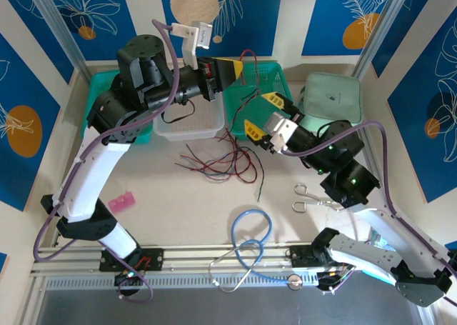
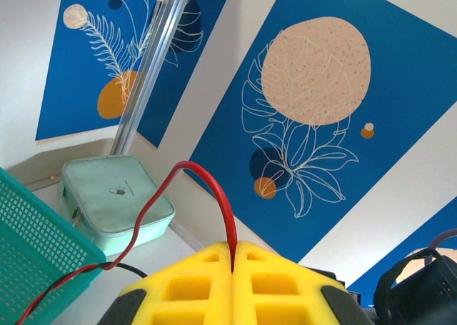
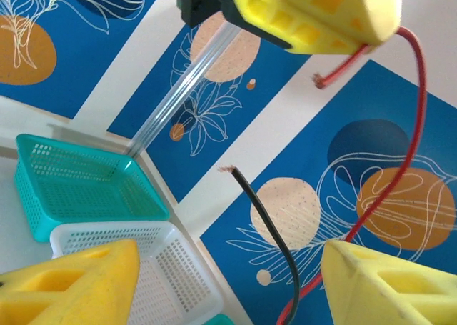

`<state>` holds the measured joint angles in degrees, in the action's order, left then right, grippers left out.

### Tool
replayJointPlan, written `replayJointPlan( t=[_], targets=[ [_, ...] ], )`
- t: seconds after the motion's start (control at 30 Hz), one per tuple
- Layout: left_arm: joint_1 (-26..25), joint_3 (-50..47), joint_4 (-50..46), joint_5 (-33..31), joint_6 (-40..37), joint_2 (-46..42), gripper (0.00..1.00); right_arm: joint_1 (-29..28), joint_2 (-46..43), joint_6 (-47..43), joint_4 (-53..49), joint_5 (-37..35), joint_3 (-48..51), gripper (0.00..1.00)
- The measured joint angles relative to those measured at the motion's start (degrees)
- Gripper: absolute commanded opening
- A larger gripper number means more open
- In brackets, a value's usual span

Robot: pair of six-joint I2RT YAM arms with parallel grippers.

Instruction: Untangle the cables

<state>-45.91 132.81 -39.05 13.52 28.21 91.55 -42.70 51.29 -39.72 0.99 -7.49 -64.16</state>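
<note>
My left gripper (image 1: 238, 68) is raised over the baskets, its yellow fingers shut on a thin red cable (image 2: 216, 193) that arches out from between the pads (image 2: 207, 282). That red cable (image 1: 247, 55) runs down to the tangle of red and black cables (image 1: 223, 157) on the table. My right gripper (image 1: 258, 111) hovers just right of the left one, open. In the right wrist view a black cable (image 3: 275, 232) with a bare tip stands between its fingers (image 3: 71, 282), nearer the right one, with the red cable (image 3: 410, 139) behind it.
A white basket (image 1: 189, 125) and a teal basket (image 1: 268, 75) sit at the back, and a mint case (image 1: 330, 96) at the back right. Scissors (image 1: 308, 196), a light-blue tube loop (image 1: 250, 232) and a pink block (image 1: 121, 202) lie nearer the front.
</note>
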Motion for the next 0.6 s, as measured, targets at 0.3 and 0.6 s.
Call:
replayJointPlan(
  t=[0.3,0.6],
  targets=[
    [0.0,0.0,-0.7,1.6,0.6,0.0,0.0,0.1,3.6,-4.5,0.1,-0.2,-3.9,0.6],
    [0.0,-0.4,-0.7,2.7,1.6,0.0,0.0,8.8,3.9,0.3,-0.3,1.5,-4.1,0.22]
  ],
)
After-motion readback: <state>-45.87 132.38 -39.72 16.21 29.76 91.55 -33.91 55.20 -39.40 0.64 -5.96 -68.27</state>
